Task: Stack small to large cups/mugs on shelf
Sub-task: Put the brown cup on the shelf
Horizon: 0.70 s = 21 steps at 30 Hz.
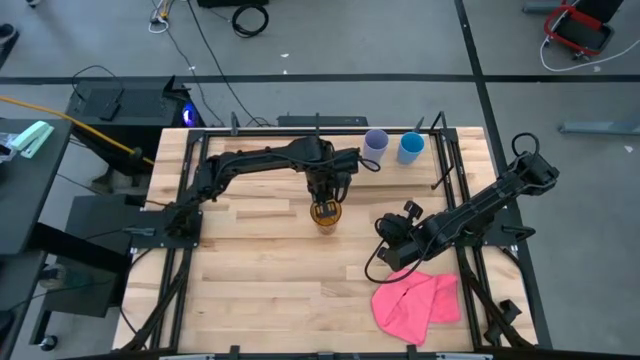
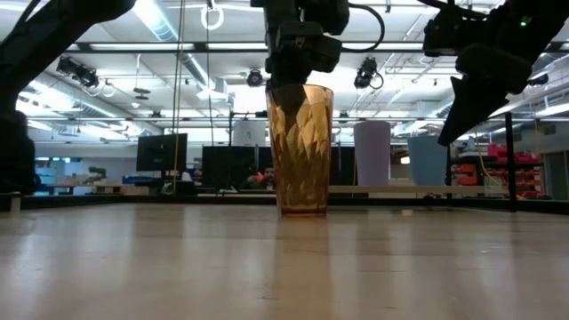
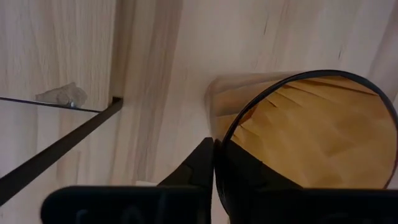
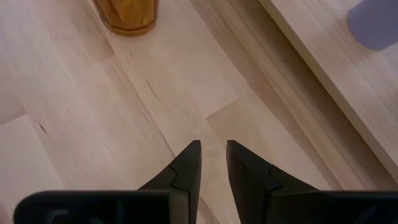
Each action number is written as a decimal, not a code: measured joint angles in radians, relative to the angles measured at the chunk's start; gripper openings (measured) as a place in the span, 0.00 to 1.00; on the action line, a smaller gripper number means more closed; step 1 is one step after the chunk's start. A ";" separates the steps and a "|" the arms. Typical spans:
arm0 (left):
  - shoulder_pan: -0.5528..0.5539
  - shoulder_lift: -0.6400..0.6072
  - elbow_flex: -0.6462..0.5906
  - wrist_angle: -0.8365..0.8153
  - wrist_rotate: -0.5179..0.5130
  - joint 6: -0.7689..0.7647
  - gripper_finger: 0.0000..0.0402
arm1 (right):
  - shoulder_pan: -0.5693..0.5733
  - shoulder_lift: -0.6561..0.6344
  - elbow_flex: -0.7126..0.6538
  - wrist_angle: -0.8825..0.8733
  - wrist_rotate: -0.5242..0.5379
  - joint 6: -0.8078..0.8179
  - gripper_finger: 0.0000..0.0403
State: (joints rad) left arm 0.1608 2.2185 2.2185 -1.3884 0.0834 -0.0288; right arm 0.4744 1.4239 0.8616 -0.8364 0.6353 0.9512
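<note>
High view, no readable writing anywhere, left gripper point(image 1: 325, 192) directly above the amber tumbler point(image 1: 326, 214), one finger point(image 3: 202, 168) outside its rim, grip uncertain, tumbler upright on the tabletop point(image 1: 260, 270) near the shelf point(image 1: 330, 135), right gripper point(image 1: 390, 243) beside it, fingers narrowly parted, empty.

Cups: three in total, consisting of one amber ribbed tumbler point(image 1: 325, 214), one lavender-blue cup point(image 1: 376, 145), and one bright blue cup point(image 1: 410, 147). Cloths: one pink cloth point(image 1: 416, 302). Shelves: one shelf point(image 1: 300, 146), carrying two of the three cups. Desks: one desk point(image 1: 260, 275), carrying one cup. Arms: two, each fitted with one pincer, the left pincer point(image 1: 325, 197) and the right pincer point(image 1: 387, 256).
</note>
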 joint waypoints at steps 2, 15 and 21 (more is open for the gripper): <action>0.000 0.000 0.000 0.000 0.000 0.000 0.08 | 0.000 0.000 0.000 0.000 0.000 0.000 0.21; 0.000 0.000 0.000 0.000 0.000 -0.004 0.15 | 0.000 0.000 0.000 0.000 0.000 0.018 0.21; 0.000 0.000 0.000 0.000 0.000 -0.011 0.21 | 0.000 0.000 0.000 0.000 0.000 0.018 0.21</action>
State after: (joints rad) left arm 0.1608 2.2181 2.2185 -1.3881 0.0837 -0.0402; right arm 0.4744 1.4239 0.8616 -0.8364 0.6352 0.9695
